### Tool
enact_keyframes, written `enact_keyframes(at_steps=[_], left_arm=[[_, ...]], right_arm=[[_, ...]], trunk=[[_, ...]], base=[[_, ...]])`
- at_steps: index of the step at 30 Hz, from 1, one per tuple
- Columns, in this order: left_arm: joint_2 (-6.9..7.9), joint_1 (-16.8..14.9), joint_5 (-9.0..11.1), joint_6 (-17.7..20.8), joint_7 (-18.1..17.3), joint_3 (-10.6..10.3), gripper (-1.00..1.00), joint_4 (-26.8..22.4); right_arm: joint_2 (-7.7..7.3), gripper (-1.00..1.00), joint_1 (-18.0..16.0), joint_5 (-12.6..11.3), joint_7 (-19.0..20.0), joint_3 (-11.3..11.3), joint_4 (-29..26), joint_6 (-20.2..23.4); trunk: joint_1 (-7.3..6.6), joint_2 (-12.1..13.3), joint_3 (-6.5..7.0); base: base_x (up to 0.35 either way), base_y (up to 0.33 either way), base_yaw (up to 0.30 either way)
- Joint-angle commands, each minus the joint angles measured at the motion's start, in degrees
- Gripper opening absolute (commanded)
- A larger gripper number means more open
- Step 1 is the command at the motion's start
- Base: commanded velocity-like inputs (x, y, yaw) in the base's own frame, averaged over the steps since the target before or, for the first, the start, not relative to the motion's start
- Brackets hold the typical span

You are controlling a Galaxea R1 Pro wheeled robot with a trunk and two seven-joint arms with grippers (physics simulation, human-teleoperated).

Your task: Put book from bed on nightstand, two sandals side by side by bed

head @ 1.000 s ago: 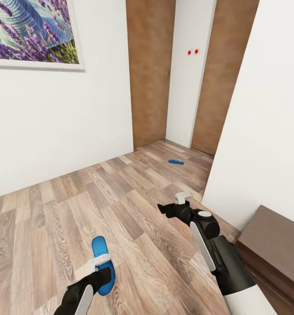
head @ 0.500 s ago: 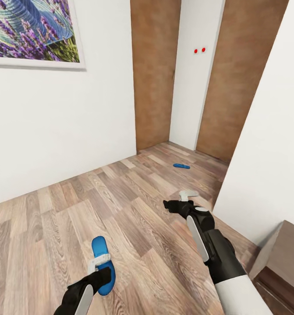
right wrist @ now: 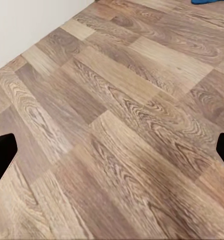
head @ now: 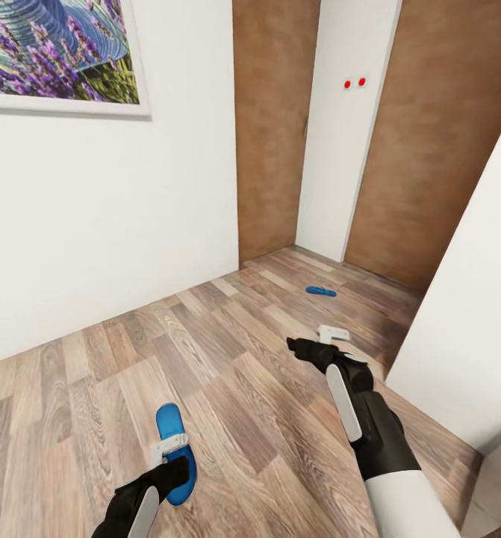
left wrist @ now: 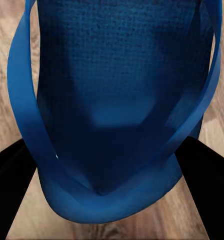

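Head view: second blue sandal (head: 321, 291) lies flat on the plank floor (head: 228, 351) ahead, by the brown doors.
Nearer arm: right gripper (head: 326, 338), fingers spread and empty; sandal well beyond it.
Left gripper (head: 169, 448): pinching the first blue sandal (left wrist: 117, 115).
Long axis: roughly crosswise to the right arm's reach.

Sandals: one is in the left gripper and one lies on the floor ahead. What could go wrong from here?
1. The held sandal sticks out well past the left gripper; the grip looks to be near one end, so it might swing or slip while driving.
2. The other sandal lies far off near the doors, between walls; the open right gripper may have tight room to reach it.
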Motion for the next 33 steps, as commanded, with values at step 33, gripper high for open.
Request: enact_keyframes(at_steps=[33], left_arm=[[-0.03, -0.2, 0.1, 0.1, 0.5, -0.2, -1.00, 0.7]], right_arm=[[1.33, 1.00, -0.2, -14.9, -21.2, -3.5, 1.1, -0.2]], trunk=[[0.02, 0.0, -0.06]], base=[[0.315, 0.039, 0.000]])
